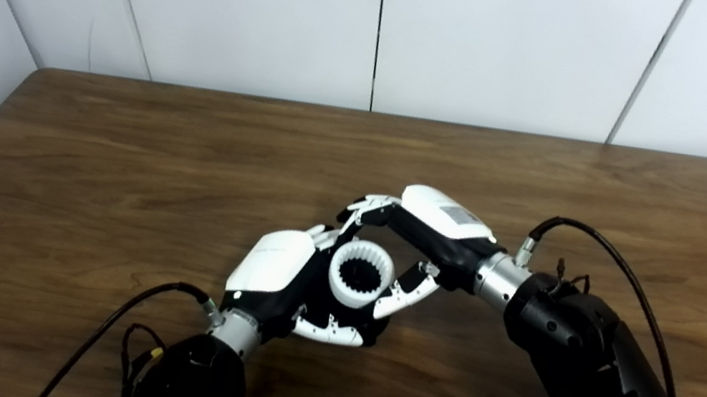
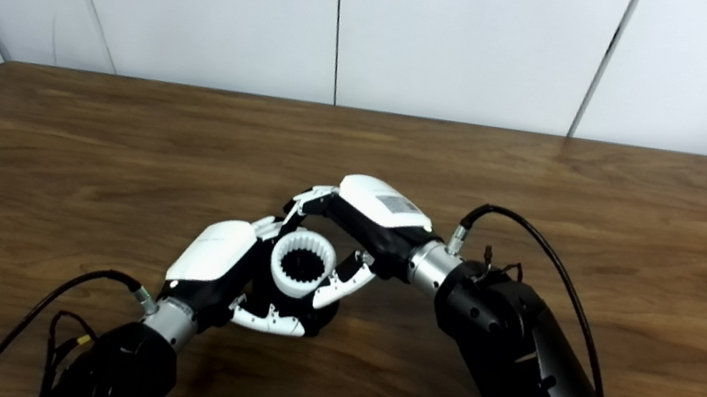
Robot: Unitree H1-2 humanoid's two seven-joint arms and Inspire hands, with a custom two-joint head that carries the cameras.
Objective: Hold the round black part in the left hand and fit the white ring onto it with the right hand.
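My left hand (image 1: 278,273) is low over the table, part open around the round black part (image 1: 357,278), which is mostly hidden by the fingers. The white ring (image 1: 363,258), toothed on the inside, sits on top of the black part, and the black shows through its opening. My right hand (image 1: 435,231) reaches in from the right, with its fingers (image 1: 362,211) on the ring's far side and its thumb on the near right side, closed on the ring. The same shows in the right eye view: ring (image 2: 305,250), left hand (image 2: 215,261), right hand (image 2: 375,220).
The brown wooden table (image 1: 115,149) ends at its left edge beside a white wall, and white wall panels stand behind it. Black cables (image 1: 606,250) loop from both wrists.
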